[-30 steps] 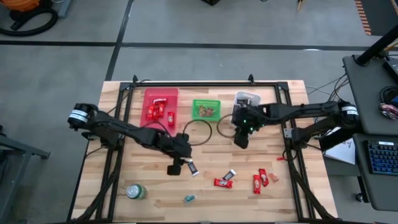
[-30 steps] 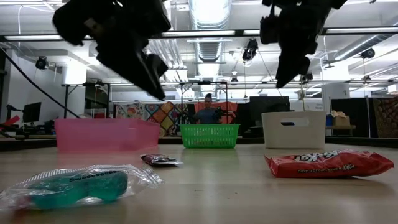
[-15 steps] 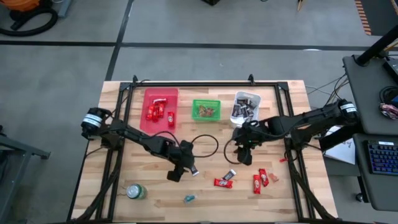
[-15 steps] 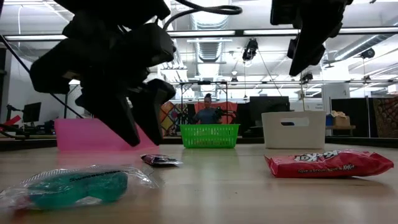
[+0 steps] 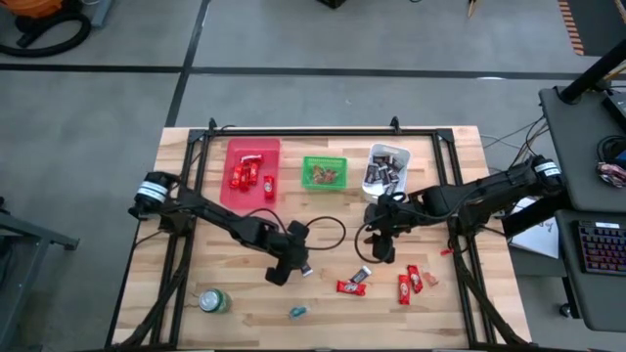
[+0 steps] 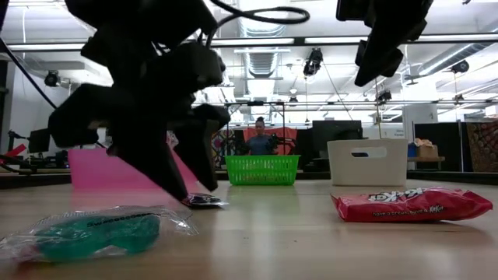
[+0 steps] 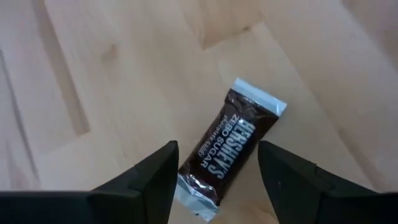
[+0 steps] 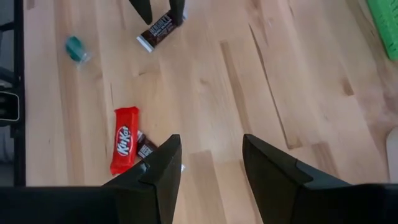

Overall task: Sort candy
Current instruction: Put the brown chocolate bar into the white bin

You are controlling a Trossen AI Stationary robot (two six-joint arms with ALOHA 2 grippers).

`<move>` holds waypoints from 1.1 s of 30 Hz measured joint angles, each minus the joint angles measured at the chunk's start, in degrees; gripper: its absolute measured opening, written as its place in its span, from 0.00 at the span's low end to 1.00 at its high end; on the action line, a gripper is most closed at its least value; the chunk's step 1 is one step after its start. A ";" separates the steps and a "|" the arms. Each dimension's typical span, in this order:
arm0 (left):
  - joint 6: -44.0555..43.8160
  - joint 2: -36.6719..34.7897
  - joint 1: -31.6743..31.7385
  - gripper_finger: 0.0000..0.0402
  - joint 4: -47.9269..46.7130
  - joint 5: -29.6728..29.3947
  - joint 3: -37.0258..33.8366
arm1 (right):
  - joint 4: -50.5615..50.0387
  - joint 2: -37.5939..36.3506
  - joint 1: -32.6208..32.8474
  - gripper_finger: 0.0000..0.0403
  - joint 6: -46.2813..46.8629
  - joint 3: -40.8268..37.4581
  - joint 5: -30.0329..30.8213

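The left hand (image 5: 285, 271) hangs low over the middle of the surface (image 5: 460, 303), a little toward its near edge, with its two fingers spread wide apart and holding nothing. Between them, in the left wrist view, lies a dark brown-and-silver sweet (image 7: 229, 147) flat on the wood, its length running slantwise across the gap. The step in hand looks like the pick-up of this sweet. The next move calls for a short descent until the fingertips bracket the wrapper, then a closing across its narrow width; since it lies at an angle, a small wrist turn first may help.

The right hand (image 5: 380, 250) hovers near the middle of the surface toward the right, fingers parted and empty, above a red sweet (image 8: 124, 140) and a dark one (image 8: 147, 148) touching it. More red sweets (image 5: 409, 284) lie toward the near right edge, and a teal one (image 5: 297, 312) by the near edge. Along the far edge stand a pink tray (image 5: 231, 150), a green basket (image 5: 341, 162) and a white bin (image 5: 401, 154), each already holding candy.
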 joint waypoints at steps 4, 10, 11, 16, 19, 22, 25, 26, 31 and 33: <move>0.38 1.81 0.02 0.48 0.63 0.41 0.00 | 0.65 0.00 0.00 0.40 -0.11 -0.17 0.01; 0.42 3.21 0.02 0.41 1.16 0.70 0.05 | 2.25 0.00 0.00 0.40 -0.85 -1.12 0.02; 0.43 3.18 -0.01 0.39 1.14 0.67 0.04 | 2.64 0.01 0.00 0.40 -0.95 -1.40 0.03; 1.05 3.15 -0.04 0.26 1.11 0.70 0.00 | 4.92 0.02 0.00 0.39 -1.07 -3.27 0.02; 1.14 3.15 -0.04 0.19 1.26 0.31 0.00 | 4.98 0.02 0.00 0.39 -1.05 -3.87 0.03; 1.13 2.91 -0.02 0.14 1.33 -0.01 0.00 | 5.02 0.02 0.00 0.40 -1.05 -4.13 0.03; 1.14 2.33 -0.02 0.12 1.20 -0.01 0.00 | 5.23 0.02 0.00 0.39 -1.05 -4.13 0.03; 1.16 2.06 -0.02 0.12 1.21 0.13 0.00 | 5.44 0.02 0.00 0.39 -1.05 -4.16 0.03; 1.51 0.40 0.07 0.11 0.29 0.15 -0.22 | 11.54 0.02 0.00 0.39 -1.07 -5.71 0.03; 1.47 -0.14 0.07 0.11 0.07 -0.29 -0.30 | 16.47 0.02 0.00 0.39 -0.50 -7.63 0.02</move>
